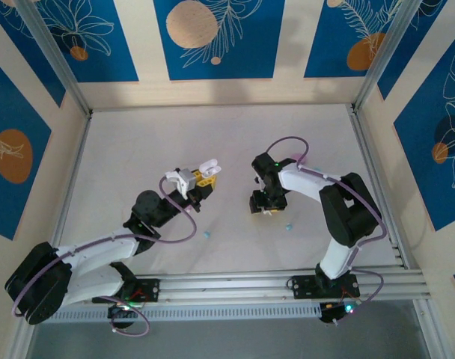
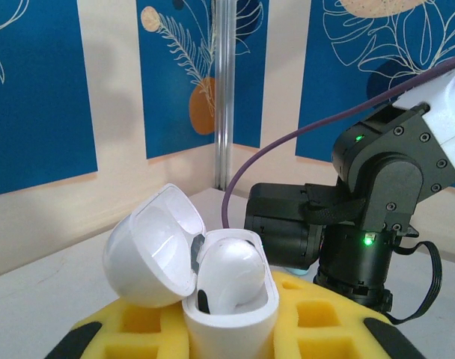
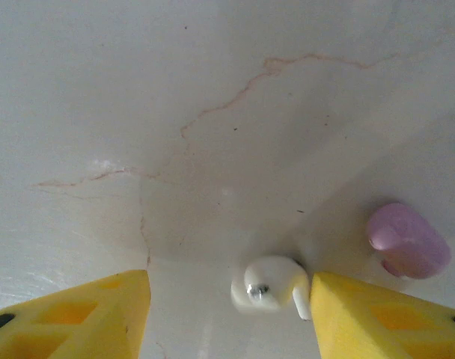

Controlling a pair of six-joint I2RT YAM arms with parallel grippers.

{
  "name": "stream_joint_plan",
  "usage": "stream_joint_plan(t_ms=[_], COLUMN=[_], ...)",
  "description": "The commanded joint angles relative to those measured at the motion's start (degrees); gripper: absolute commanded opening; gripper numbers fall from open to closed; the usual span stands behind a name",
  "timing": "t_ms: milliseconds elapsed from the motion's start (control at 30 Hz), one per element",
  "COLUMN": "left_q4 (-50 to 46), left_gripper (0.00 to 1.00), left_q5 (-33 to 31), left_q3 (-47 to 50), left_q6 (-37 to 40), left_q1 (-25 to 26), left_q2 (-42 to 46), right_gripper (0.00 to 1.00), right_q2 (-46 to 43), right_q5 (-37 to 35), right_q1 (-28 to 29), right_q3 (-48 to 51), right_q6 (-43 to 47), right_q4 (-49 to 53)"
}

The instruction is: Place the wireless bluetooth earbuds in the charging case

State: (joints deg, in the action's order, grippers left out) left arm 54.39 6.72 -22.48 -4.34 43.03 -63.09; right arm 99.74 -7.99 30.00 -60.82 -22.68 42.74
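My left gripper (image 1: 200, 180) is shut on the white charging case (image 2: 231, 314) and holds it upright above the table. The case's lid (image 2: 147, 254) is swung open to the left, and one white earbud (image 2: 229, 274) sits in the case. My right gripper (image 3: 231, 318) points down at the table with its jaws open. A second white earbud (image 3: 269, 285) lies on the table between the yellow fingers (image 3: 377, 318), touching the right one. A pink earbud (image 3: 407, 241) lies just beyond that finger. From above, the right gripper (image 1: 263, 206) stands right of the case (image 1: 206, 169).
Two teal earbuds (image 1: 207, 233) (image 1: 289, 225) lie on the white table (image 1: 138, 149) near the front. The right arm's wrist (image 2: 362, 217) is close behind the held case. Aluminium posts and patterned walls ring the table.
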Motion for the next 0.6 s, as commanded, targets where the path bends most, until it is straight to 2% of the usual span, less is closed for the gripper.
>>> stream_joint_plan(t_ms=[0, 567], left_q4=[1.8, 1.3], left_gripper=[0.0, 0.0], left_q5=[-0.4, -0.5], left_q3=[-1.6, -1.3], left_q6=[0.2, 0.2], left_q1=[0.3, 0.3], left_q2=[0.2, 0.7], right_gripper=[0.59, 0.55], right_q2=[1.1, 1.0], right_q5=[-1.0, -0.7], right_q1=[0.6, 3.8], right_q3=[-1.5, -1.2], right_q6=[0.9, -0.8], right_q4=[0.2, 4.4])
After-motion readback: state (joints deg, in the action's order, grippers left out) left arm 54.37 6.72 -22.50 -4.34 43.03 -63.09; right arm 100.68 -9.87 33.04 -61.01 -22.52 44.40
